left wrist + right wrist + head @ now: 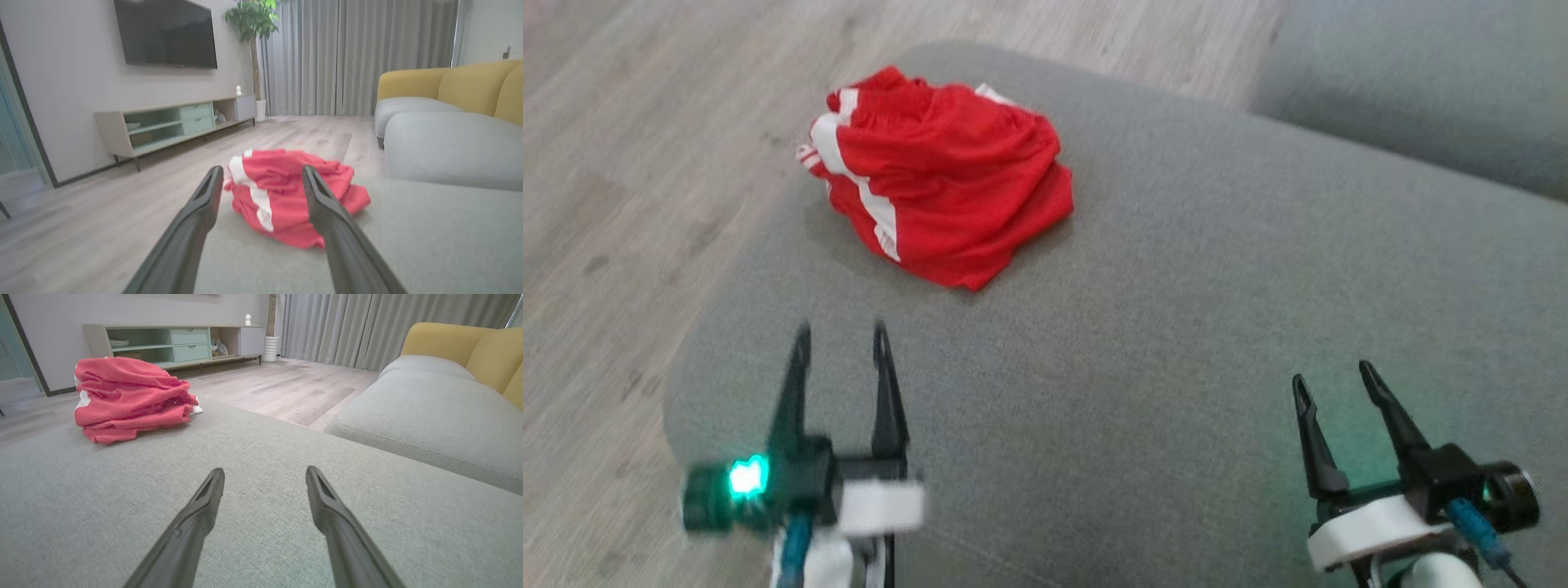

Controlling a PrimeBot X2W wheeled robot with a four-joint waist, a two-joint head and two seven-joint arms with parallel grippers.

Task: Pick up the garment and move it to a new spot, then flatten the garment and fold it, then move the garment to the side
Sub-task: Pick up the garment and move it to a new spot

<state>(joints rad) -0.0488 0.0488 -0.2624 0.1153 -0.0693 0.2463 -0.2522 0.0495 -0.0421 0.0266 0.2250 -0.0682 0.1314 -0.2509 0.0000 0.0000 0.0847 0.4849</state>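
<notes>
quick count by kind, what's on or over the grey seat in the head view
red garment: 1
open pincers: 2 (left pincer, right pincer)
total: 3

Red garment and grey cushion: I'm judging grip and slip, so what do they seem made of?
Red garment: thin, smooth fabric, probably a synthetic sportswear knit, since it crumples into soft, limp folds. Grey cushion: woven upholstery fabric with a matte finish; a fine, even weave shows close up in the wrist views.
</notes>
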